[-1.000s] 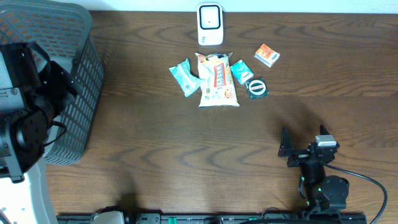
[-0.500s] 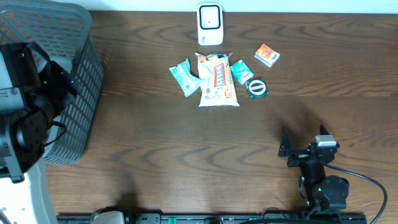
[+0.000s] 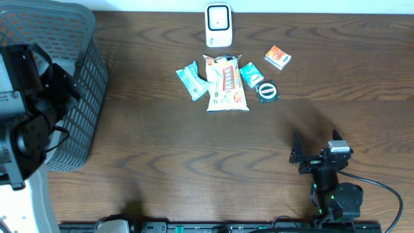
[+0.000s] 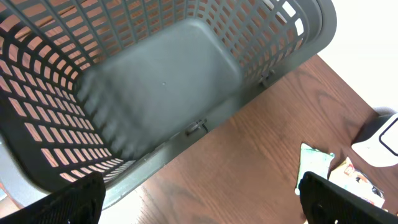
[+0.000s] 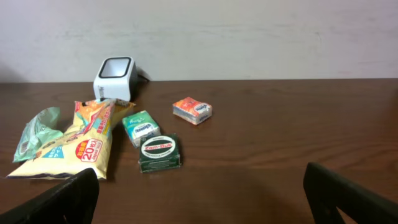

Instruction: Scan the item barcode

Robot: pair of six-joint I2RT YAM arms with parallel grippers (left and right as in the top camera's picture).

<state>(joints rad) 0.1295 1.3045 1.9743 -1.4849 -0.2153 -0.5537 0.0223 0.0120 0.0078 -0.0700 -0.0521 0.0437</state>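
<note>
Snack bag (image 3: pixel 226 83), long axis 12-to-6, lies at 10 o'clock from the nearer right hand (image 3: pixel 315 146). Both hands gape wide and empty, left hand (image 4: pixel 199 190) at the basket (image 3: pixel 90 97).

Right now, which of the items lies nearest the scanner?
The big orange-and-white snack bag: its top edge lies just below the scanner, while the other four sit further off.

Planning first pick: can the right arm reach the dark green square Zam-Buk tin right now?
Probably yes. The right gripper is open and faces the dark green square tin across bare wooden table; nothing lies between. The tin sits on the cluster's near side, top uncovered, close beside a teal packet.
</note>
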